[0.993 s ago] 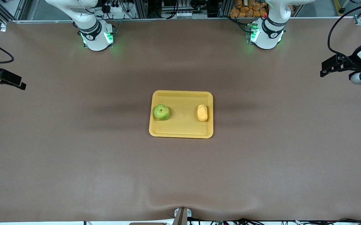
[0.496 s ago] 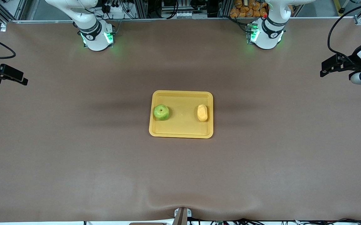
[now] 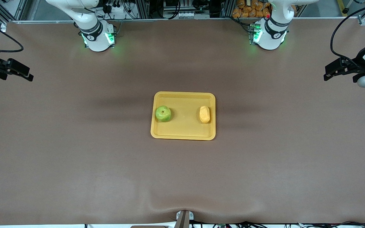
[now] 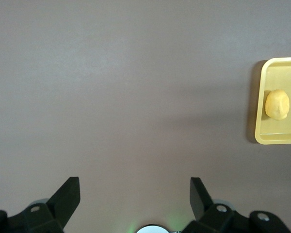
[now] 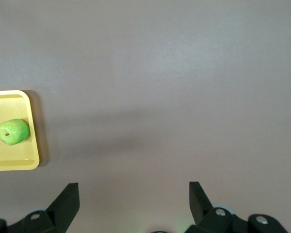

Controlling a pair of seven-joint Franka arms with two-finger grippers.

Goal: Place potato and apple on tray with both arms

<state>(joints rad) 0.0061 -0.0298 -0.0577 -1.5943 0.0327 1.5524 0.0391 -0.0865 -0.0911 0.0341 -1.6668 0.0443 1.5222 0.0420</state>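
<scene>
The yellow-orange tray (image 3: 184, 131) lies at the middle of the table. The green apple (image 3: 163, 113) rests in it toward the right arm's end, also seen in the right wrist view (image 5: 13, 131). The potato (image 3: 204, 114) rests in it toward the left arm's end, also seen in the left wrist view (image 4: 277, 104). My left gripper (image 3: 328, 73) is open and empty, raised over the left arm's end of the table. My right gripper (image 3: 27, 75) is open and empty, raised over the right arm's end. Both are well away from the tray.
Brown mat covers the table (image 3: 182, 177). The arm bases (image 3: 97, 36) (image 3: 269, 34) stand along the edge farthest from the front camera. The tray's rim shows in the left wrist view (image 4: 258, 102) and the right wrist view (image 5: 33, 131).
My right gripper has moved slightly toward the table's middle, with its cable. My left gripper has shifted slightly. The tray, apple and potato have not moved.
</scene>
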